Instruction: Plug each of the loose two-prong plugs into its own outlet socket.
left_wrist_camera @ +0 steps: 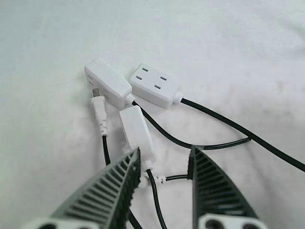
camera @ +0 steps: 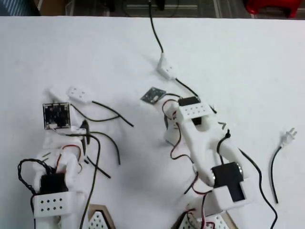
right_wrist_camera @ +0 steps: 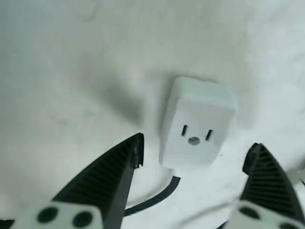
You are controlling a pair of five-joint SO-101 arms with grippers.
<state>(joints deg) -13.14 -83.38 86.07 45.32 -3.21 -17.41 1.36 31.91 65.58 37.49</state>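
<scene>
Outlet socket [right_wrist_camera: 198,121] lies just ahead of my right gripper [right_wrist_camera: 196,148], whose fingers are spread wide, toward the table's [camera: 238,57] far edge. My left gripper [left_wrist_camera: 164,160] is spread too, 1 finger [left_wrist_camera: 121,176] against a white connector block [left_wrist_camera: 136,129] beside 2 more sockets [left_wrist_camera: 155,86]. 1 loose plug [camera: 288,136] lies near the right edge.

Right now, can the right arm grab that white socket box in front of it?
Probably yes. The right gripper is open, and the white socket box lies just ahead, in line with the gap between its fingers. Nothing lies between them; only the box's black cord trails nearby.
</scene>
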